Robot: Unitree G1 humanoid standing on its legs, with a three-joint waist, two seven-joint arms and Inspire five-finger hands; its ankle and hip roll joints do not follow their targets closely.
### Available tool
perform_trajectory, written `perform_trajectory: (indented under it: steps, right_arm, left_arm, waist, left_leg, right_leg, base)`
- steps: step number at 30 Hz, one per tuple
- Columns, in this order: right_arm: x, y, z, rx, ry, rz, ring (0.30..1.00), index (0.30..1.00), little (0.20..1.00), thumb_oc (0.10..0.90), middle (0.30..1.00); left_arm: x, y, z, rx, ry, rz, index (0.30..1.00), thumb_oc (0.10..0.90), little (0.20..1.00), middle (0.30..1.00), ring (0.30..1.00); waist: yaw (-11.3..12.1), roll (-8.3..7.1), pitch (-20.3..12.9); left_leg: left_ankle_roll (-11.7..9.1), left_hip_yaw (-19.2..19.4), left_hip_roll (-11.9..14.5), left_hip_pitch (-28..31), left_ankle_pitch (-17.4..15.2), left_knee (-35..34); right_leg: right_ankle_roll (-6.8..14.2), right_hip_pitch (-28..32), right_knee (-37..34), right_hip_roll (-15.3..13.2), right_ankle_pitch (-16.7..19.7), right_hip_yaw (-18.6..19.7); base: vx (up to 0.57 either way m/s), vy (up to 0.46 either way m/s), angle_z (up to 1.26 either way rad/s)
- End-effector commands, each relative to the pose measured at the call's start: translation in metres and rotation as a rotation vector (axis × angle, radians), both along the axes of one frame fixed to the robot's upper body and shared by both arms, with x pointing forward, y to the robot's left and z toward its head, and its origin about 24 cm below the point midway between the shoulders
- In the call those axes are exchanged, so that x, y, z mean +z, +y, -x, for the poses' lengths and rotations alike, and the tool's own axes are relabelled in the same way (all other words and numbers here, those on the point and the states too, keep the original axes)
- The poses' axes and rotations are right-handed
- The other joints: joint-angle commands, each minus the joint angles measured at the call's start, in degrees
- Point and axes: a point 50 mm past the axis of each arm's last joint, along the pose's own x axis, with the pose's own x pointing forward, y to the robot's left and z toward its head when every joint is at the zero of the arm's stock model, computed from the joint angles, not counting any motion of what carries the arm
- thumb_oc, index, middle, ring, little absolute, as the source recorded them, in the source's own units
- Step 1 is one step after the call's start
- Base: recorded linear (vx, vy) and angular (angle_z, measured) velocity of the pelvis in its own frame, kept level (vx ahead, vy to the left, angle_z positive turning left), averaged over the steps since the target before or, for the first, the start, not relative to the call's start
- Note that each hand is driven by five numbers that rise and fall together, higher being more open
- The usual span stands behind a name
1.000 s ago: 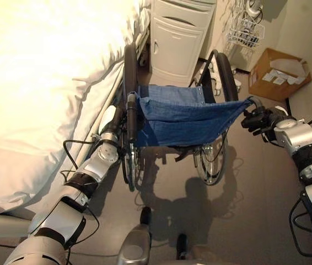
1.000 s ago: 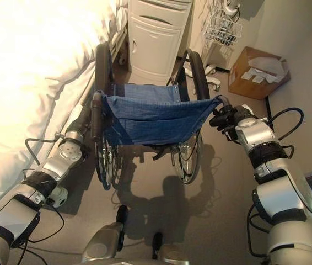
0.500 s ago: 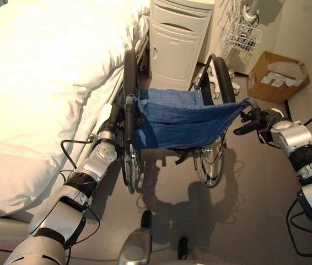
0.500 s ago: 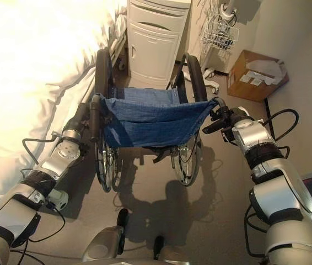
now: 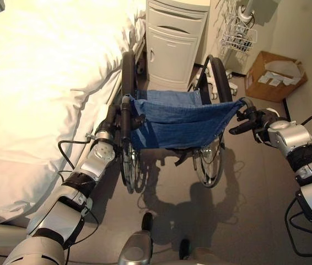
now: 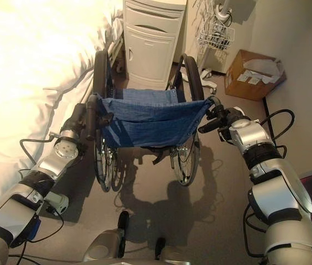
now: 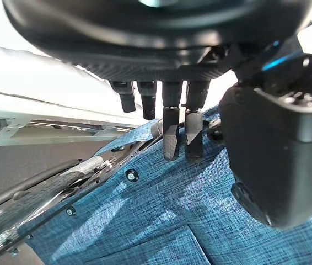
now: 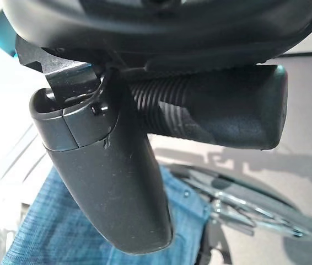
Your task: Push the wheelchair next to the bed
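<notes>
Found right hand (image 5: 255, 117) opened, letting go of the ribbed right push handle (image 8: 222, 113), thumb laid across the grip and the grip's end poking out past the palm. Found left hand (image 5: 111, 115) squeezed between mattress edge and left push handle (image 5: 125, 116), fingers (image 7: 170, 132) hanging loose and fairly straight against the top hem of the blue backrest (image 7: 161, 221), wrapped round nothing; judged a hand just opened to let go of the handle. Wheelchair (image 5: 178, 118) stood tight along the bed (image 5: 35, 83), its near wheel just beside the frame, nose toward the white cabinet (image 5: 172, 38). Cardboard box (image 5: 274, 74) and wire basket (image 5: 238, 33) sat well apart, off to the right. Reckoned the placing nearly finished.
</notes>
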Motion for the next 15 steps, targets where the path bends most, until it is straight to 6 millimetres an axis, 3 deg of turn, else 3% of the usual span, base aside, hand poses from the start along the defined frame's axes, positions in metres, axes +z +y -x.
perform_trajectory:
  steps: [1, 6, 12, 15]
  right_arm:
    - [0.048, 0.07, -0.016, 0.255, -0.295, -0.22, 0.9, 0.9, 0.9, 0.8, 0.9]
    - [0.067, 0.058, -0.013, 0.23, -0.375, -0.179, 0.9, 0.9, 0.9, 0.8, 0.9]
    - [0.097, 0.029, -0.008, 0.151, -0.475, -0.123, 0.9, 0.9, 0.9, 0.8, 0.9]
    - [0.109, 0.004, -0.002, 0.077, -0.513, -0.08, 0.9, 0.9, 0.9, 0.8, 0.9]
  left_arm:
    - [0.029, -0.038, -0.007, -0.132, -0.19, 0.081, 0.9, 0.8, 0.9, 0.9, 0.9]
    - [0.018, -0.027, -0.003, -0.099, -0.154, 0.074, 0.9, 0.8, 0.9, 0.9, 0.9]
    - [-0.004, -0.017, 0.006, -0.077, -0.101, 0.083, 0.9, 0.8, 0.9, 0.9, 0.9]
    - [-0.019, -0.015, 0.014, -0.076, -0.061, 0.076, 0.9, 0.8, 0.9, 0.9, 0.9]
  waist:
    - [1.74, 2.07, -9.37]
    - [1.2, 1.8, -9.7]
    - [0.42, 1.23, -10.2]
    - [0.25, 0.61, -10.31]
  left_leg:
    - [-0.23, 2.43, -1.49, 4.42, -10.1, 0.67]
    - [-0.18, 2.75, -1.28, 4.99, -10.37, 0.42]
    - [0.0, 2.85, -1.13, 5.88, -10.7, -0.18]
    - [0.07, 3.02, -0.86, 6.18, -11.03, -0.27]
  right_leg:
    - [1.2, -7.03, 7.81, -3.42, 2.79, -1.27]
    - [1.11, -6.99, 7.98, -3.2, 2.69, -1.14]
    - [1.02, -7.23, 8.66, -2.71, 2.75, -0.4]
    - [0.95, -7.24, 8.64, -2.4, 2.56, -0.34]
  base:
    - [0.0, 0.0, 0.0]
    - [-0.01, -0.006, -0.09]
    - [0.01, -0.004, -0.05]
    - [0.01, -0.022, 0.0]
